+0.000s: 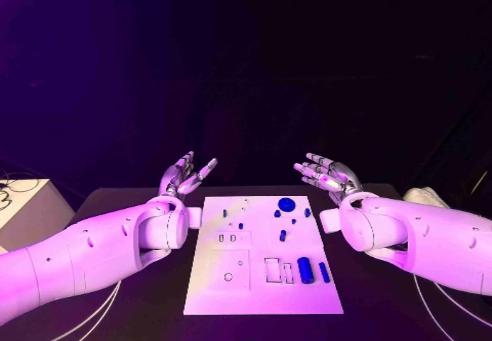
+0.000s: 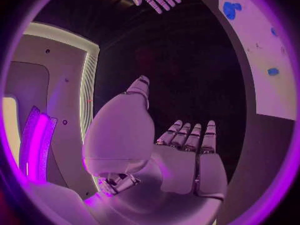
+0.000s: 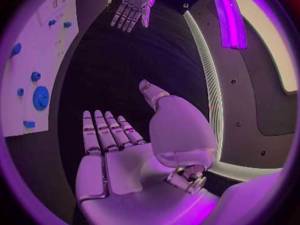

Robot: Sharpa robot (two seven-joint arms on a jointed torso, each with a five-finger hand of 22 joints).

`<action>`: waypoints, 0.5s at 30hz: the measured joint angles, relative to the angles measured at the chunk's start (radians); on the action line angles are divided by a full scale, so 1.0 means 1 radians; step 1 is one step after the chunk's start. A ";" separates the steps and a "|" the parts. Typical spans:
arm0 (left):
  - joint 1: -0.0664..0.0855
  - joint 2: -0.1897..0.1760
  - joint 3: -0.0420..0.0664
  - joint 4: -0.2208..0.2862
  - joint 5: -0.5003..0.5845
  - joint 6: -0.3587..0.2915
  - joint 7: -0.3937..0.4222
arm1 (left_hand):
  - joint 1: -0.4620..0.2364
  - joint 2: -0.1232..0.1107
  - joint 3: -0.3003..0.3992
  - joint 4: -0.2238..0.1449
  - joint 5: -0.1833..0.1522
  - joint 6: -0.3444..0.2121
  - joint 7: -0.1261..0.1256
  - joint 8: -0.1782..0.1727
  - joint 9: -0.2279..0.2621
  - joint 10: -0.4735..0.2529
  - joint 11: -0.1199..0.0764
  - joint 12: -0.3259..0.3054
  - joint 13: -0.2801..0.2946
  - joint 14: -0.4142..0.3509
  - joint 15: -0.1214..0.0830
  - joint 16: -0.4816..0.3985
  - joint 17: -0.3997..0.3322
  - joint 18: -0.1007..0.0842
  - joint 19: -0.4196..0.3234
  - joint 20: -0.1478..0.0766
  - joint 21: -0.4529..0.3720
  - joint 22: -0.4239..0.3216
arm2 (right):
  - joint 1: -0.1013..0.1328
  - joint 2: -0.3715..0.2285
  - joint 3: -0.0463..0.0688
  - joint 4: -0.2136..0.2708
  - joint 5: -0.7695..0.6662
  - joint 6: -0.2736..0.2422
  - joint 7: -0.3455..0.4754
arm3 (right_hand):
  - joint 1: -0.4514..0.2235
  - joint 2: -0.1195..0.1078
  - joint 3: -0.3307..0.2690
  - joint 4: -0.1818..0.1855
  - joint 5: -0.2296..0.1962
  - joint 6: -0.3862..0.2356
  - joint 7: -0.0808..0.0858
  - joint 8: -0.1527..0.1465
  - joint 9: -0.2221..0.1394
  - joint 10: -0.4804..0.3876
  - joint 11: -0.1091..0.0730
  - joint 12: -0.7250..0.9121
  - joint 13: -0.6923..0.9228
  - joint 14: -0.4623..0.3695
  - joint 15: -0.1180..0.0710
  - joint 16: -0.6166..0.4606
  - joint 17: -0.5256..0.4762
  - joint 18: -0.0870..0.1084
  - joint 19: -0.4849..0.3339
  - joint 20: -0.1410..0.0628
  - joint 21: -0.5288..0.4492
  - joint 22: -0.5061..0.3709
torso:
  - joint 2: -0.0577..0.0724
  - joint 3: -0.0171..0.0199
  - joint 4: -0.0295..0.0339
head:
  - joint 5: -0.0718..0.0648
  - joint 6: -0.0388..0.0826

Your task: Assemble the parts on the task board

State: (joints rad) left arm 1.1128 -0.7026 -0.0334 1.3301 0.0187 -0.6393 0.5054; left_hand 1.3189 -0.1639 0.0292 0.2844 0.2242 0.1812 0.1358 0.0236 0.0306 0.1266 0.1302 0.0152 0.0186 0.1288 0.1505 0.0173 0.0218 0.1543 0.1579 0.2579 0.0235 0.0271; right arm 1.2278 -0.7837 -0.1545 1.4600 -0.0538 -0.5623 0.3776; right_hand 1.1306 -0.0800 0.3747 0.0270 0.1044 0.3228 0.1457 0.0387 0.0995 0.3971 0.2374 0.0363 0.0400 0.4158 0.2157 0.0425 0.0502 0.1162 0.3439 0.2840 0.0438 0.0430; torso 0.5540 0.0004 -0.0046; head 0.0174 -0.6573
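Black table [image 1: 123,213] under everything, my task board [image 1: 261,284] lying flat in the middle of it, long side running away from me. My left arm [image 1: 82,259] comes in on the board's left side, my right arm [image 1: 431,238] on its right, both beside the board's far half, not over it. My left hand [image 1: 188,175] sits past the board's far left corner, palm turned inward, fingers spread wide and straight, holding nothing; the left wrist view shows the same flat, empty palm [image 2: 187,165]. My right hand [image 1: 328,172] is past the far right corner, fingers also spread and straight, nothing in it; the right wrist view confirms a bare palm [image 3: 112,160]. Both hands are well apart from each other and clear of the board. Parts all on the board: blue round disc [image 1: 286,204] near the far edge, thick blue cylinder [image 1: 306,270] and a thinner blue pin [image 1: 324,272] lying side by side in the near right area, small blue peg [image 1: 283,235] mid-board, and a few tiny blue pieces around it, too small to tell apart.
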 measured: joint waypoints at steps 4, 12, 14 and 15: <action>0.000 0.001 -0.001 -0.002 0.002 0.018 0.001 | 0.051 0.011 0.008 0.014 0.008 0.033 0.000 0.008 0.006 0.023 0.023 0.006 0.005 0.030 0.018 0.008 0.008 0.016 0.014 0.021 0.008 0.005 | 0.014 0.000 -0.011 -0.010 -0.017 0.049 -0.027 | 0.044 0.005 0.017 -0.016 0.000 0.038 0.002 0.011 0.007 0.049 0.005 0.005 0.004 0.060 0.004 0.013 0.007 0.000 0.028 0.004 0.011 0.004 | 0.000 0.0000 -0.0001 | 0.000 0.000; 0.030 -0.074 0.002 0.051 -0.001 0.069 0.001 | 0.105 0.077 0.065 0.005 0.000 0.337 0.020 0.099 0.061 0.457 0.089 0.080 0.041 0.482 0.056 0.134 0.088 0.016 0.415 0.034 0.171 0.080 | 0.059 -0.015 -0.010 -0.050 -0.237 0.061 -0.043 | 0.135 0.005 0.072 -0.071 0.004 0.244 0.018 0.066 0.048 0.294 -0.004 0.022 0.016 0.305 -0.010 0.057 0.036 0.031 0.248 0.004 0.077 0.026 | 0.031 0.0020 -0.0010 | -0.006 0.004; 0.032 -0.087 0.000 0.071 -0.006 0.080 0.000 | 0.139 0.078 0.078 0.005 -0.001 0.468 0.035 0.141 0.086 0.652 0.093 0.110 0.049 0.638 0.044 0.187 0.122 0.016 0.543 0.032 0.234 0.103 | 0.063 -0.015 -0.012 -0.055 -0.300 0.057 -0.047 | 0.152 0.001 0.085 -0.085 0.004 0.307 0.027 0.082 0.059 0.356 -0.012 0.027 0.019 0.360 -0.020 0.068 0.042 0.031 0.314 0.001 0.099 0.032 | 0.042 0.0037 -0.0012 | -0.009 0.006; 0.034 -0.097 0.000 0.084 -0.011 0.089 -0.001 | 0.158 0.074 0.083 0.001 -0.001 0.550 0.046 0.169 0.102 0.726 0.084 0.120 0.051 0.705 0.029 0.216 0.144 0.016 0.603 0.024 0.267 0.113 | 0.068 -0.016 -0.012 -0.058 -0.343 0.056 -0.051 | 0.159 -0.004 0.093 -0.092 0.004 0.344 0.032 0.092 0.064 0.393 -0.017 0.027 0.019 0.393 -0.026 0.076 0.046 0.034 0.354 -0.003 0.112 0.036 | 0.046 0.0045 -0.0012 | -0.011 0.008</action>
State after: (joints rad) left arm 1.1466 -0.7995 -0.0336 1.4139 0.0075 -0.5504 0.5047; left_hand 1.4769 -0.0895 0.1121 0.2857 0.2235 0.7308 0.1816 0.1925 0.1331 0.8528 0.2141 0.1352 0.0693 0.8336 0.1800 0.2334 0.1660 0.1700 0.7610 0.2817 0.2905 0.1398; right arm 1.2953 -0.7995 -0.1668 1.4015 -0.3966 -0.5064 0.3263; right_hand 1.2892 -0.0836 0.4675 -0.0654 0.1082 0.6667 0.1777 0.1303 0.1638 0.7899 0.2203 0.0636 0.0589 0.8085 0.1893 0.1184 0.0964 0.1499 0.6982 0.2812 0.1562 0.0788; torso 0.5999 0.0049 -0.0058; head 0.0065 -0.6494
